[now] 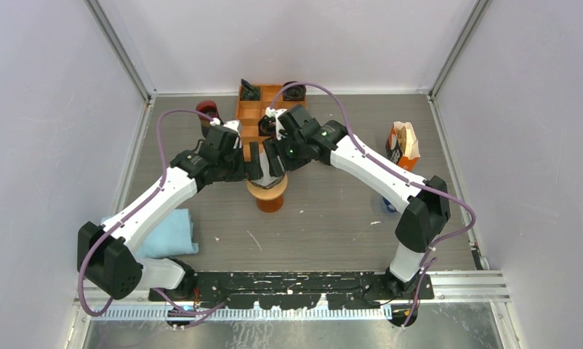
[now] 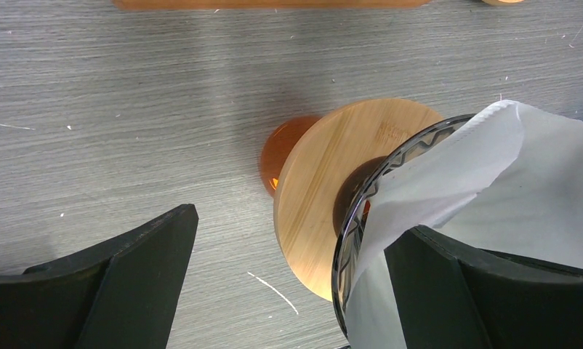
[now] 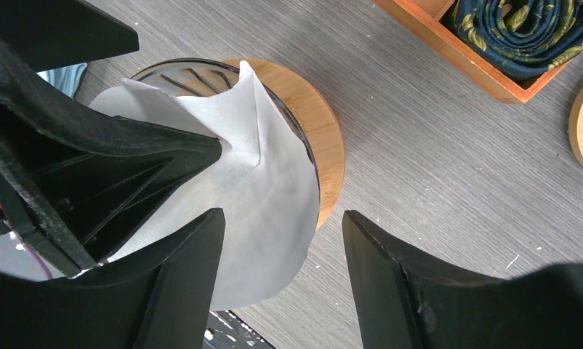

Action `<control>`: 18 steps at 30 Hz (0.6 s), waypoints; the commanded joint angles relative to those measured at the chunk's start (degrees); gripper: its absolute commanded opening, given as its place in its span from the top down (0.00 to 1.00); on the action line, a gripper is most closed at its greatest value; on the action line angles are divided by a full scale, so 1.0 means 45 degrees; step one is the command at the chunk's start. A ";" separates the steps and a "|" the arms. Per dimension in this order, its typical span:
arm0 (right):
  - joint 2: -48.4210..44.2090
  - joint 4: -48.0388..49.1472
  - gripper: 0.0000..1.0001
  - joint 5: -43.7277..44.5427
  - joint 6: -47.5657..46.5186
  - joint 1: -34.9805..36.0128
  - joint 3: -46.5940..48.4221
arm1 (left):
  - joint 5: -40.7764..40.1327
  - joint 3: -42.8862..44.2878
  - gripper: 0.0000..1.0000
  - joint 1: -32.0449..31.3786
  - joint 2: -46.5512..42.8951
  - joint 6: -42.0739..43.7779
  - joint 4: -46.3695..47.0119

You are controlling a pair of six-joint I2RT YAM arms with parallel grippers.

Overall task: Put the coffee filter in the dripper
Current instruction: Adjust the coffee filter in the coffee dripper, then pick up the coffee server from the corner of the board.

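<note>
The glass dripper (image 2: 352, 218) with a wooden collar (image 2: 325, 174) sits on an orange cup (image 1: 270, 202) at the table's middle. The white paper filter (image 3: 267, 182) lies inside the dripper, creased, with one edge hanging over the rim. It also shows in the left wrist view (image 2: 536, 182). My left gripper (image 2: 299, 225) is open and straddles the rim, its right finger over the paper and its left finger outside. My right gripper (image 3: 281, 215) is open, its left finger over the filter and its right finger over the table. In the top view both grippers (image 1: 254, 161) (image 1: 275, 156) meet above the dripper.
A wooden tray (image 1: 251, 113) with dark items stands behind the dripper; a navy patterned cloth (image 3: 521, 33) lies in it. A dark red cup (image 1: 207, 109) is at the back left, an orange bag (image 1: 403, 144) at the right, a blue cloth (image 1: 169, 233) at the near left.
</note>
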 commanded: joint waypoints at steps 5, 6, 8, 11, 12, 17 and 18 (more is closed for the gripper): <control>-0.0866 0.0671 0.32 -0.0034 0.0174 0.0011 0.0251 | 0.0210 0.0335 0.01 0.0060 -0.0478 -0.0020 0.0246; -0.0914 0.0685 0.32 -0.0026 0.0174 0.0021 0.0236 | 0.0266 0.0354 0.01 0.0060 -0.0476 -0.0022 0.0247; -0.0991 0.0723 0.32 0.0009 0.0189 0.0026 0.0213 | 0.0341 0.0387 0.01 0.0059 -0.0884 -0.0030 0.0266; -0.1074 0.0806 0.31 0.0070 0.0199 0.0012 0.0192 | 0.0433 0.0418 0.01 0.0055 -0.1009 -0.0057 0.0286; -0.1095 0.0839 0.31 0.0083 0.0194 0.0021 0.0192 | 0.0465 0.0428 0.01 0.0059 -0.1052 -0.0058 0.0286; -0.1217 0.0944 0.30 0.0158 0.0233 0.0017 0.0173 | 0.0553 0.0506 0.01 0.0060 -0.1294 -0.0064 0.0252; -0.1264 0.0963 0.30 0.0184 0.0233 0.0024 0.0156 | 0.0582 0.0532 0.01 0.0055 -0.1364 -0.0079 0.0233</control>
